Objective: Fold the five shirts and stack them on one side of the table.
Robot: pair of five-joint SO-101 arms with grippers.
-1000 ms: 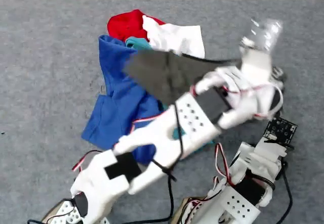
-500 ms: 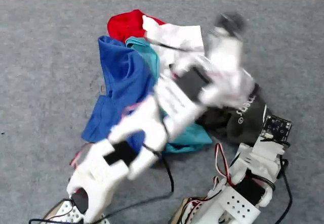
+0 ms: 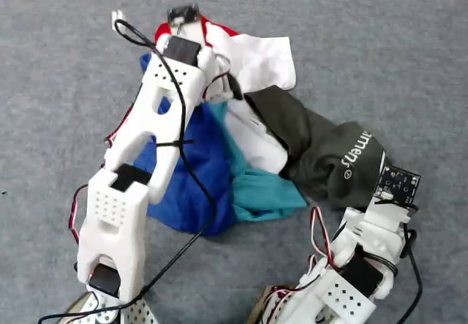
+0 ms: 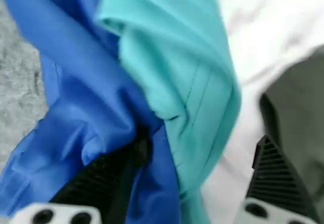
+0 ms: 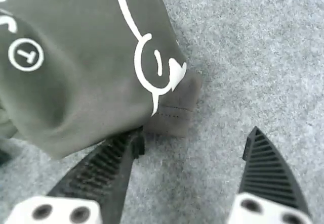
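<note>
Left wrist view: left gripper [image 4: 200, 148] spread wide, pinching nothing, low over the shirt heap. By one finger, blue shirt [image 4: 76, 107]; between the fingers, teal shirt [image 4: 177, 57]; just beyond, white shirt [image 4: 263, 27]. Right wrist view: right gripper [image 5: 196, 135] likewise splayed and empty above grey table [image 5: 243, 57]. Against one fingertip, dark grey shirt [image 5: 76, 57] with white print and a circled mark, lettering cut off. Farthest off, bare table.

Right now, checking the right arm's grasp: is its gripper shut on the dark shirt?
No, the right gripper stands open over bare table at the edge of the dark shirt.
</note>
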